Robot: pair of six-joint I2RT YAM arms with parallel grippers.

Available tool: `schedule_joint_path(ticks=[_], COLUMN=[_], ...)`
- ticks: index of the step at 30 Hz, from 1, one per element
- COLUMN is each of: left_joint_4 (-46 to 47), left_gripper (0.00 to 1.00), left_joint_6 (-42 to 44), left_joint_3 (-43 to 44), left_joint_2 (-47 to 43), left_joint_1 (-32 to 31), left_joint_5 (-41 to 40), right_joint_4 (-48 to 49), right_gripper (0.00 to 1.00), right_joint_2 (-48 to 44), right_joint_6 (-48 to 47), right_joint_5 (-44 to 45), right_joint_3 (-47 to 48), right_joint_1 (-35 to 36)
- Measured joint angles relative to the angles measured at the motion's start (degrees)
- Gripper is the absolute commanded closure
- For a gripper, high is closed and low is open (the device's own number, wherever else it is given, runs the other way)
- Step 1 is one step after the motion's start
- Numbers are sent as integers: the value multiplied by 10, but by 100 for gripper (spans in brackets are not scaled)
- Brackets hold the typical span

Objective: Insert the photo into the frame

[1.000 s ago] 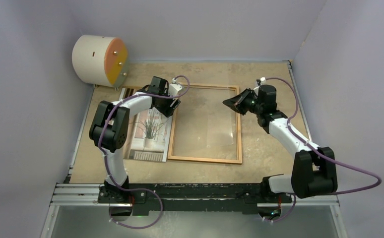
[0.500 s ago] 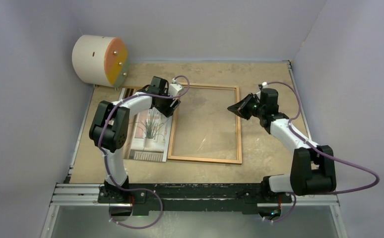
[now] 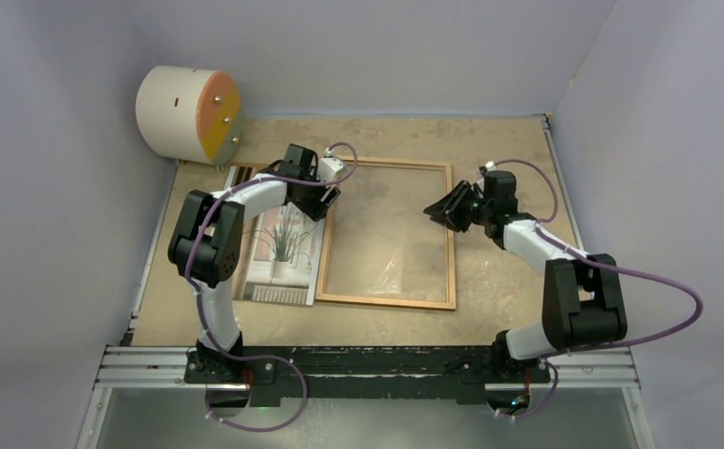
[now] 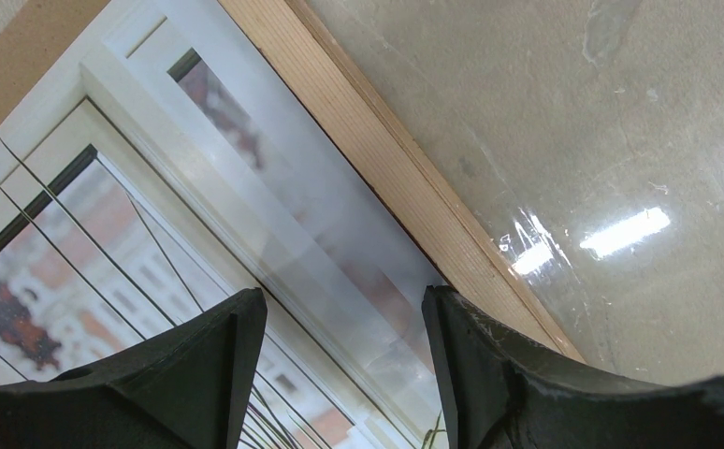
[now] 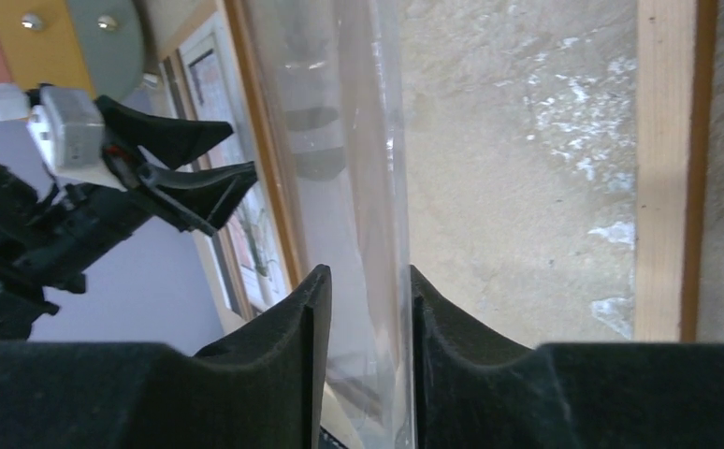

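Note:
The photo [image 3: 279,257] lies flat on the table left of the frame [image 3: 386,301]; its window and plant stems fill the left wrist view [image 4: 152,215]. My left gripper [image 3: 328,199] is open, its fingers hovering over the photo's right edge beside the frame's left rail [image 4: 386,159]. My right gripper [image 3: 430,213] is over the frame's right part, opening around the edge of the clear pane [image 5: 358,140], which stands between its fingers [image 5: 369,281] and is tilted up from the frame. The frame's right rail [image 5: 667,168] lies on the table below.
A cream-and-orange cylinder [image 3: 188,112] stands at the back left corner. A brown board [image 4: 21,56] shows beyond the photo's edge. Walls close the table on the left, back and right. The black arm rail [image 3: 368,360] runs along the near edge.
My right gripper has moved down and a little nearer over the frame with the pane, and the glare on the pane has shifted. The left arm has not moved.

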Motion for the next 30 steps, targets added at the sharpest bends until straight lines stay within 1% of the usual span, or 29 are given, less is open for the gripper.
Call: schedule_joint_path(ticks=[6, 10, 12, 15, 18, 19, 20, 21, 30], left_joint_4=[0, 1, 2, 3, 4, 5, 5, 5, 5], left_gripper=[34, 34, 34, 34, 34, 34, 34, 34, 34], left_joint_6=[1, 1, 2, 2, 2, 2, 2, 2, 2], left_joint_3=[0, 0, -1, -2, -3, -3, -3, -3, -3], left_joint_2=[0, 0, 0, -1, -1, -1, -1, -1, -1], left_joint_1=[0, 0, 0, 0, 0, 0, 0, 0, 0], left_joint_5=[-1, -1, -1, -1, -1, -1, -1, -1, -1], right_joint_4=[0, -7, -16, -27, -44, -49, -55, -61, -108], right_gripper=[50, 39, 36, 23, 19, 14, 4, 1, 1], right_joint_2=[35, 46, 51, 58, 66, 68, 71, 72, 83], right_joint_6=[-17, -29, -37, -47, -60, -63, -67, -70, -95], right_joint_5=[3, 6, 13, 24, 41, 48, 54, 63, 121], right_joint_3=[0, 9, 17, 28, 39, 43, 47, 51, 84], right_joint_1=[0, 1, 3, 9, 16, 18, 20, 23, 45])
